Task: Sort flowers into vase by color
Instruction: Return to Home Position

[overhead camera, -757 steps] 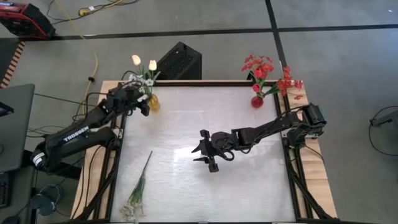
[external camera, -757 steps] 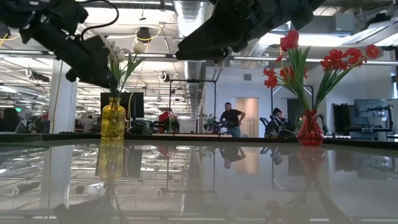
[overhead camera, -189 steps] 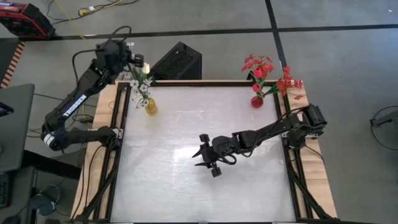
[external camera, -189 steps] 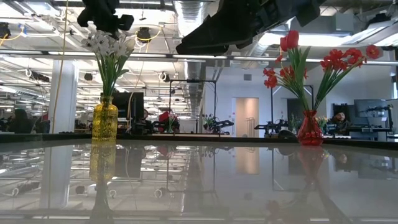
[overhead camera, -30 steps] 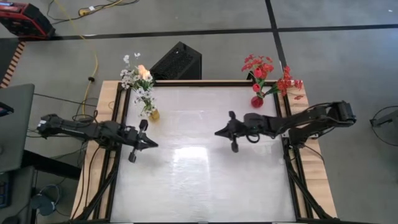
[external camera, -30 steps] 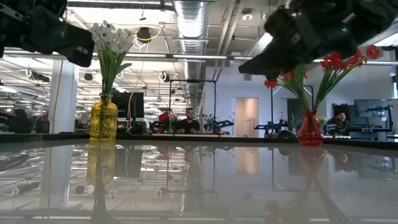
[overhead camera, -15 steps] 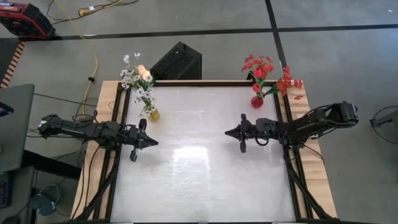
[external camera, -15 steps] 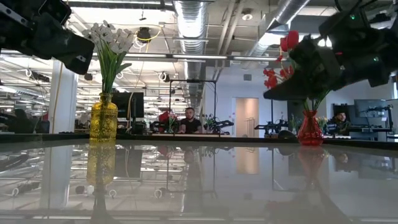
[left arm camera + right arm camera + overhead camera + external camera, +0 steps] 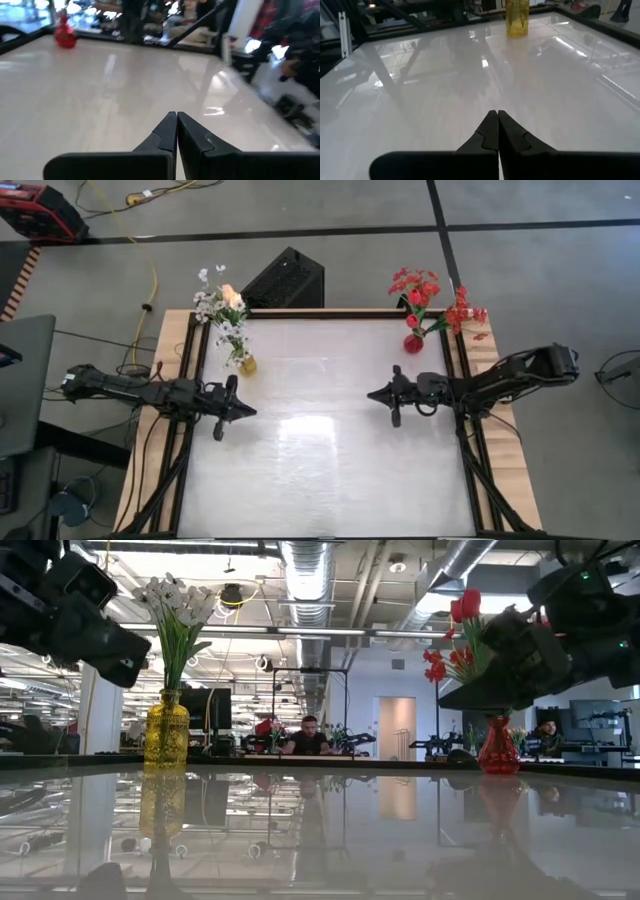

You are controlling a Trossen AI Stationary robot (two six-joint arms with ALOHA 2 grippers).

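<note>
You look all but finished: the white and cream flowers [image 9: 224,315] stand in the yellow vase [image 9: 246,364] far left, and the red flowers [image 9: 432,298] in the red vase [image 9: 413,343] far right. No loose stems show on the counter [image 9: 320,470]. The left tool [image 9: 247,411] and right tool [image 9: 371,393] hang at its sides, each pressed together and empty.
</note>
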